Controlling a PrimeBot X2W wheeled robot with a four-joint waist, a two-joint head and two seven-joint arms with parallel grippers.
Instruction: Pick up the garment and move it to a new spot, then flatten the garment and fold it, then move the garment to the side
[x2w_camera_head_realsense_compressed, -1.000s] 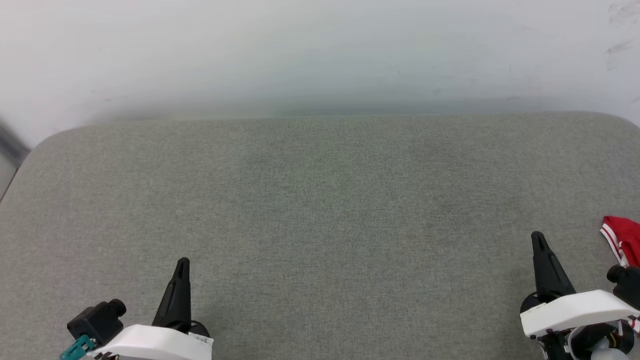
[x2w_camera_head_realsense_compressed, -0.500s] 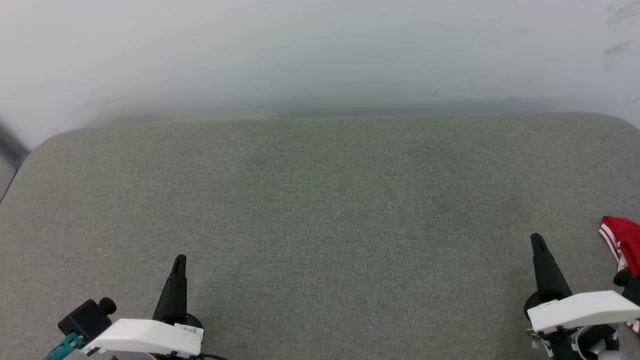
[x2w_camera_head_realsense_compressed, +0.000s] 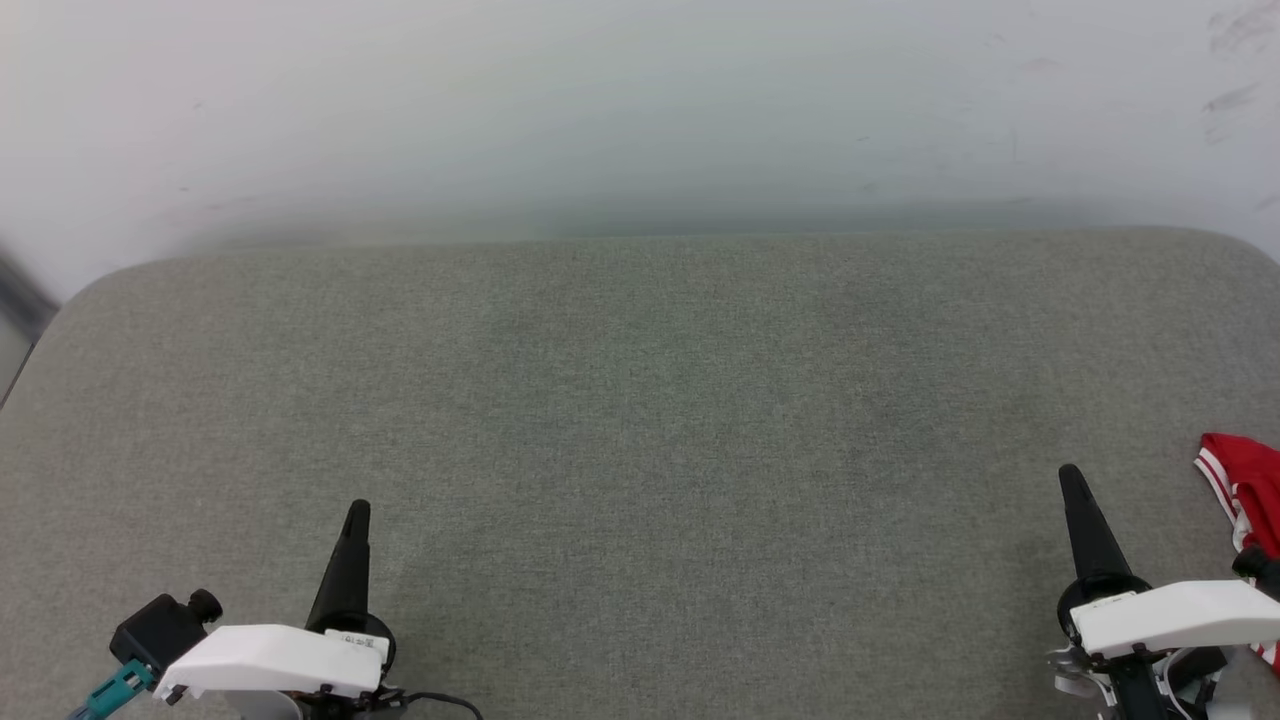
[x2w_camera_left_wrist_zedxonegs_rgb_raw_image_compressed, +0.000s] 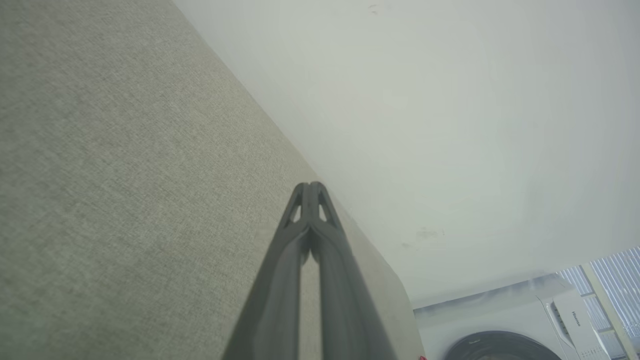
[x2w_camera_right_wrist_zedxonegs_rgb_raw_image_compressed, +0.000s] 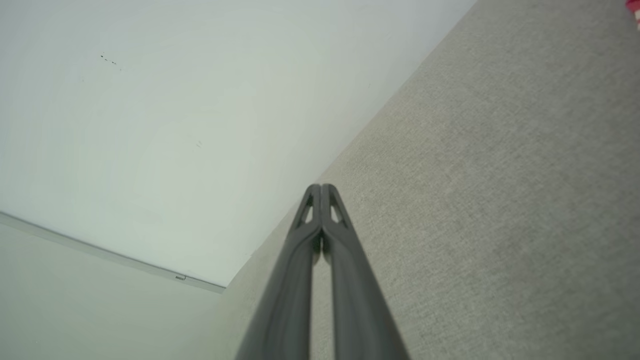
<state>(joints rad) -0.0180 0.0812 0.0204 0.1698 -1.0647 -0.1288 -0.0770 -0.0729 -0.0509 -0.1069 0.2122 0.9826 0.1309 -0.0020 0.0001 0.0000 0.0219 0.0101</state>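
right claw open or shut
Shut. In the right wrist view, the right claw has its two dark fingers pressed together at the tips, with nothing held between them.

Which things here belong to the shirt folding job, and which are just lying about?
For the job: bright red jersey shirt with striped trim, at the right edge; grey fabric work surface; left gripper and right gripper, both shut.
Just lying about: white front-loading washing machine; white wall.
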